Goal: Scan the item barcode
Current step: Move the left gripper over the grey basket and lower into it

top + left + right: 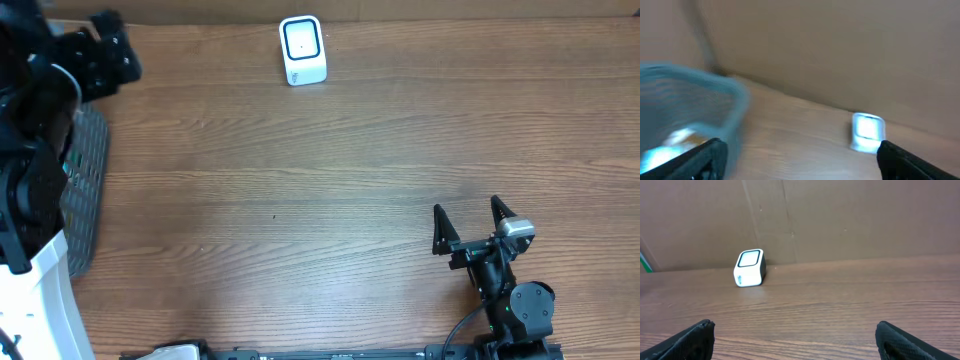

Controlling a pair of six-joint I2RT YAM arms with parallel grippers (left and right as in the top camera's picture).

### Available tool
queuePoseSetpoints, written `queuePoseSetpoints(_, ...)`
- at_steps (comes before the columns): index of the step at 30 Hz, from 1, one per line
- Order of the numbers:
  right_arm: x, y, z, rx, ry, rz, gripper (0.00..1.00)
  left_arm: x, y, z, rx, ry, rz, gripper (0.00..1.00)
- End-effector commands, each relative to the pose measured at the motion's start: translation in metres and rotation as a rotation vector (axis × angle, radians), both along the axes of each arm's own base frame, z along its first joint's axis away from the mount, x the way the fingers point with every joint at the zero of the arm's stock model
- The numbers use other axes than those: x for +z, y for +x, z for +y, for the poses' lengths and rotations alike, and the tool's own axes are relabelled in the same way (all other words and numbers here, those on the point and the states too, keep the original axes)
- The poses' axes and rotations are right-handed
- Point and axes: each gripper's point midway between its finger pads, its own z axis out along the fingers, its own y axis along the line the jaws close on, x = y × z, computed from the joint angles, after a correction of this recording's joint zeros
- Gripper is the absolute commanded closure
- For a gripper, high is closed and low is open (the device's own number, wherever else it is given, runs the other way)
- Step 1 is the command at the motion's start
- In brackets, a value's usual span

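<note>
The white barcode scanner stands at the far edge of the table, its window facing up. The left wrist view shows it blurred; in the right wrist view it is sharp. My left gripper hovers at the far left above a mesh basket. Its fingers stand wide apart and empty, so it is open. Blurred pale shapes lie inside the basket; I cannot make out an item or a barcode. My right gripper rests open near the front right, far from the scanner, nothing between its fingers.
A brown cardboard wall runs along the back of the wooden table. The basket's blue-grey rim fills the left of the left wrist view. The left arm's white base stands at the front left.
</note>
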Motion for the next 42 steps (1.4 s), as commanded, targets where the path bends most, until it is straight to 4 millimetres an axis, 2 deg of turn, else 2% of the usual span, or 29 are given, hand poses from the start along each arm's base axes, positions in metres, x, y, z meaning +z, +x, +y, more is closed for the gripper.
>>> queuePoseSetpoints(1, -0.002, 0.0, 0.001, 0.006, 0.001, -0.002, 0.0, 0.004, -0.016, 0.047, 0.271, 0.115, 0.02, 0.01)
queuePoseSetpoints(6, -0.002, 0.0, 0.001, 0.006, 0.001, -0.001, 0.0, -0.002, -0.032, 0.076, 0.422, 0.175, 0.07, 0.0)
queuePoseSetpoints(13, -0.002, 0.0, 0.001, 0.006, 0.001, -0.001, 0.0, -0.03, -0.039, 0.119, 0.551, 0.09, 0.133, 0.01)
queuePoseSetpoints(18, -0.002, 0.0, 0.001, 0.006, 0.001, -0.001, 0.0, -0.068, -0.034, 0.15, 0.561, -0.03, 0.216, 0.0)
queuePoseSetpoints(25, -0.002, 0.0, 0.001, 0.006, 0.001, -0.001, 0.0, -0.135, -0.031, 0.189, 0.559, -0.252, 0.372, 0.0)
queuePoseSetpoints(34, -0.002, 0.0, 0.001, 0.006, 0.001, -0.001, 0.0, -0.21, -0.043, 0.23, 0.597, -0.436, 0.557, 0.0)
queuePoseSetpoints(42, -0.002, 0.0, 0.001, 0.006, 0.001, -0.001, 0.0, -0.246, -0.056, 0.241, 0.637, -0.5, 0.673, 0.0)
